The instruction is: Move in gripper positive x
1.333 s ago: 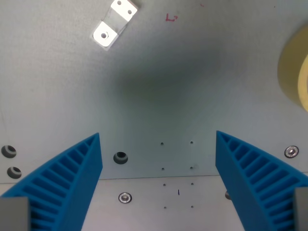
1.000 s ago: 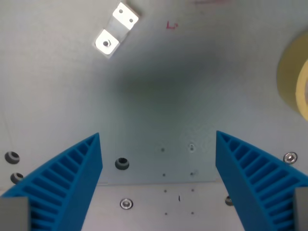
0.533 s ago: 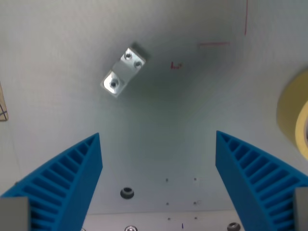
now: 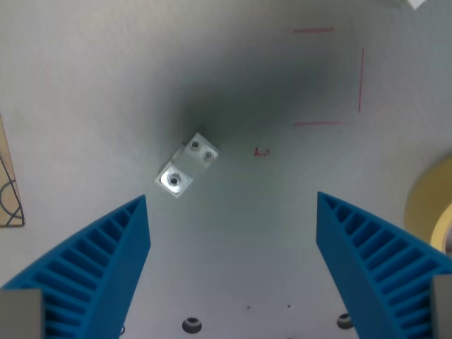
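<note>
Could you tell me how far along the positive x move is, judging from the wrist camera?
Done: the scene has slid down the view, the metal bracket now near centre. In hand: the pincer is open, holding nothing. What is left cannot be judged; no endpoint shows.

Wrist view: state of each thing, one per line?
tool: open, nothing between the fingers, clear of the table
bracket: lying flat on the table, angled, untouched
tape roll: flat on the table at the wrist view's right edge, partly cut off
red marks: drawn on the table, uncovered
</note>
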Tool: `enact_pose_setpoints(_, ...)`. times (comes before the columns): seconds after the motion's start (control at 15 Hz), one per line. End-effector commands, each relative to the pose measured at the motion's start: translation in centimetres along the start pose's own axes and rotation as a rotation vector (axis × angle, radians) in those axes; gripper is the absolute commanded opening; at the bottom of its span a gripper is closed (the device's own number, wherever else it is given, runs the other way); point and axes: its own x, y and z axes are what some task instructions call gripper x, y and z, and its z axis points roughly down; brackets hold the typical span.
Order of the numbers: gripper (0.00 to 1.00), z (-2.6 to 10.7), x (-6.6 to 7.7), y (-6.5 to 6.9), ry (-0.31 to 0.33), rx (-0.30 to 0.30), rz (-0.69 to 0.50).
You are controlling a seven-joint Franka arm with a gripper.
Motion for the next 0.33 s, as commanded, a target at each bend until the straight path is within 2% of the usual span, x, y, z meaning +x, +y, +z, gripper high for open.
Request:
enact_pose_setpoints(0.07,1.0,-0.1,1.7,0.3,-0.026,-0.01,-0.001)
enact_pose_setpoints(0.33,1.0,-0.1,3.7,0.3,-0.026,-0.01,-0.001)
